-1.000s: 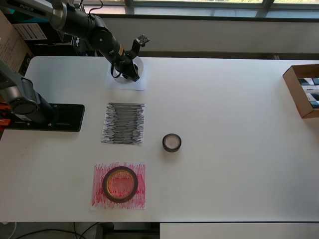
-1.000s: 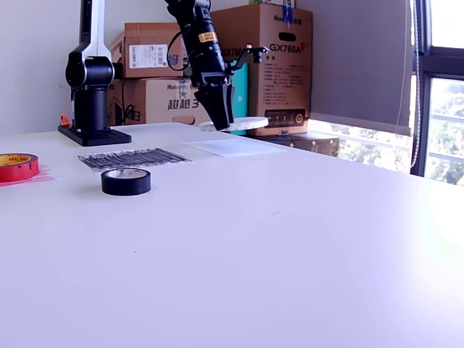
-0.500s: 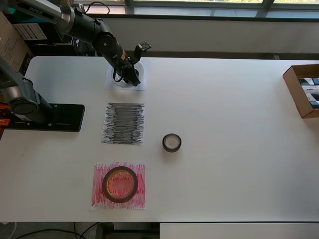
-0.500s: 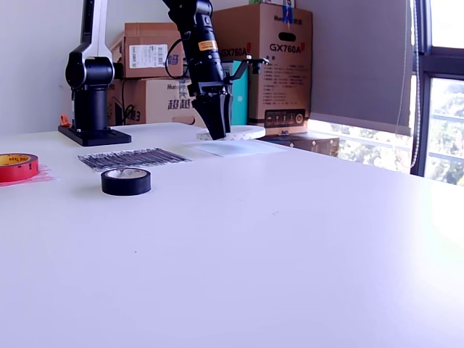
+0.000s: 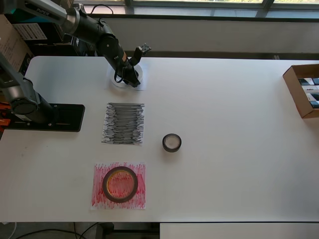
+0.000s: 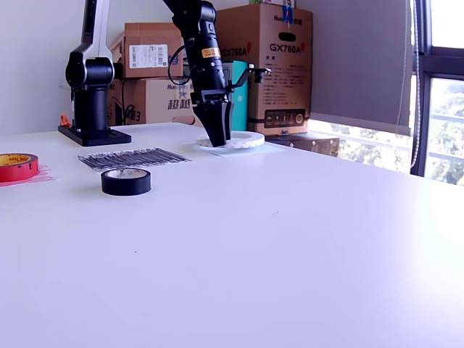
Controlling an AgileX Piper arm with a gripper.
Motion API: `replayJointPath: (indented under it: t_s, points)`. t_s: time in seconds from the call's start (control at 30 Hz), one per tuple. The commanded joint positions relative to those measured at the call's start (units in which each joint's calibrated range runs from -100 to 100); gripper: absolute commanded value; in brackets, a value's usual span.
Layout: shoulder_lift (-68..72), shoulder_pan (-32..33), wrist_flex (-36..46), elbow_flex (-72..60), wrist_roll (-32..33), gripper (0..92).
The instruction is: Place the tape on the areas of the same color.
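Note:
The white tape point(image 5: 139, 75) point(image 6: 242, 138) lies flat on the plain white paper area point(image 5: 142, 87) point(image 6: 254, 148) at the table's far side. My gripper point(image 5: 131, 79) point(image 6: 218, 135) points down into the ring, shut on its wall. The black tape point(image 5: 171, 143) point(image 6: 125, 181) lies on bare table, to the right of the black-streaked area point(image 5: 123, 123) point(image 6: 134, 157) in the overhead view. The dark-red tape point(image 5: 120, 183) point(image 6: 17, 166) rests on the red-streaked area point(image 5: 99, 196) point(image 6: 41, 175).
The arm's black base point(image 5: 47, 117) point(image 6: 93, 134) stands at the overhead view's left edge of the table. An open cardboard box point(image 5: 302, 90) sits at the overhead view's right edge. Stacked cartons point(image 6: 268, 65) stand behind the table.
My gripper has come down with the white tape, from hanging above the white paper to resting on it. The other two rolls have not moved.

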Motion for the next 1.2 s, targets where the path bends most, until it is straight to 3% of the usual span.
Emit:
replayJointPath:
  t_s: [0.0, 1.17]
  points:
    - [0.08, -0.4, 0.27, 0.02, 0.2, 0.0]
    - [0.27, 1.26, 0.27, 0.02, 0.53, 0.2]
